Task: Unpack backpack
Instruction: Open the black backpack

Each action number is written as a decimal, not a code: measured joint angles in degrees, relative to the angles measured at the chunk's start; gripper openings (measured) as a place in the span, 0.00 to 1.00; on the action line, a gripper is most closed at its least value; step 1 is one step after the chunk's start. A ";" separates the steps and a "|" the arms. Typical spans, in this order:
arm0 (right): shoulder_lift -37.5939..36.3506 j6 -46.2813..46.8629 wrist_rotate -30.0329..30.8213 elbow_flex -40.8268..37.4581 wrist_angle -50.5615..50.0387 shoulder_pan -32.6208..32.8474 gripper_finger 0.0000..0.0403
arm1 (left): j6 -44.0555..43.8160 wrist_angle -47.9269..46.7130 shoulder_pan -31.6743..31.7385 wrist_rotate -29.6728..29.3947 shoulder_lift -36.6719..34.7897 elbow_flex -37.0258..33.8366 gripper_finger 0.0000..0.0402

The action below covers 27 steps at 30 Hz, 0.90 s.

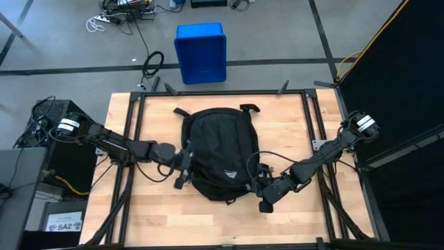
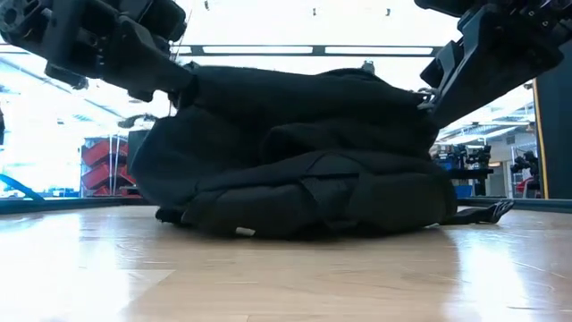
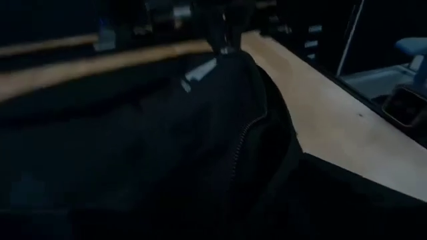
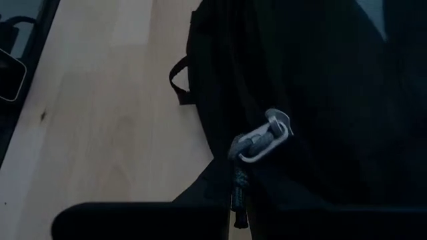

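The black backpack (image 1: 218,153) lies flat on the wooden table, a rounded mound in the low view (image 2: 295,152), with its straps (image 1: 182,112) sticking out at its far corners. My left gripper (image 1: 184,164) stands open, level, at the backpack's left side. Its wrist view shows a closed zipper line (image 3: 248,130) on the dark fabric, and I cannot tell whether it touches the fabric. My right gripper (image 1: 261,187) is at the backpack's near right corner, shut on a zipper pull. My right gripper pinches the dark cord pull (image 4: 238,190) that hangs from a silver zipper slider (image 4: 262,143), between its two fingers. It comes slanting down from the table's right side. The cord runs straight from the slider into the fingers, and the backpack stays on the table.
A blue plastic bin (image 1: 201,52) stands on the floor beyond the table's far edge, with cables (image 1: 152,64) next to it. Black frame rails (image 1: 133,139) run along the table's sides. Bare wood (image 1: 208,222) lies between the backpack and the near edge.
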 joint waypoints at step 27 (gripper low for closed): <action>-0.02 0.76 0.21 0.02 -0.19 -1.55 0.00 | 14.76 -10.59 -9.81 -14.61 17.00 26.60 0.69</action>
